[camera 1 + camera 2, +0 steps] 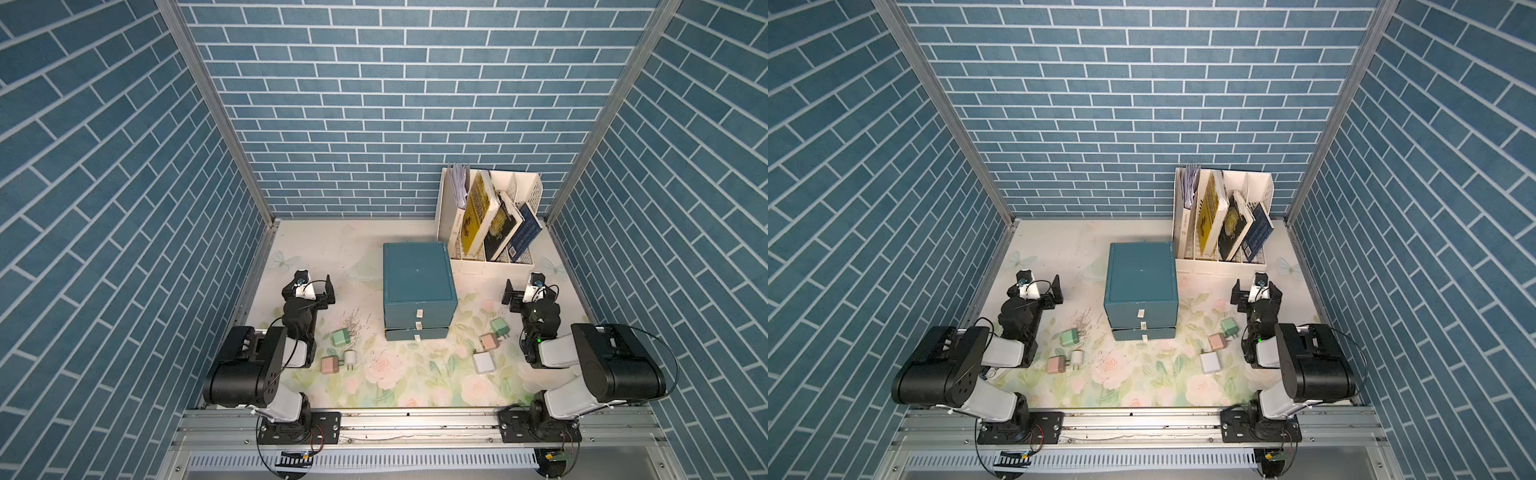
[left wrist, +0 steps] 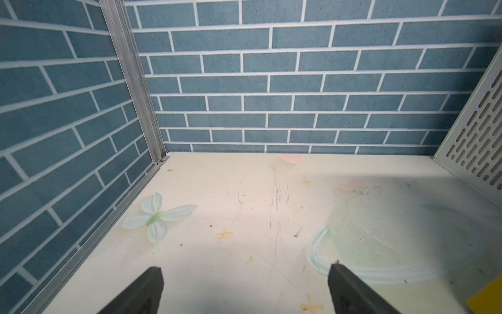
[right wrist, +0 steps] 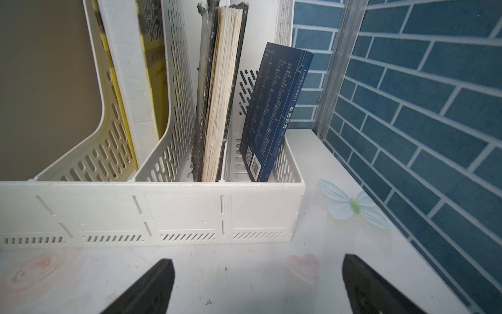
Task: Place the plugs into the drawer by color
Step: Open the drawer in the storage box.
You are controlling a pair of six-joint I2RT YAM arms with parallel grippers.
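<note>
left gripper (image 2: 244, 288) gaping, open tabletop (image 2: 244, 206) ahead to the wall (image 2: 271, 95) | right gripper (image 3: 258, 282) gaping too, book rack (image 3: 184, 212) right ahead

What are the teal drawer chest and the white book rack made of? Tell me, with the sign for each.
Teal drawer chest: probably plastic or painted board, matte; even colour, raised rim around the top. The look leaves open which. White book rack: moulded plastic, satin; thin walls pierced with rows of slots, panels joined at seams.
</note>
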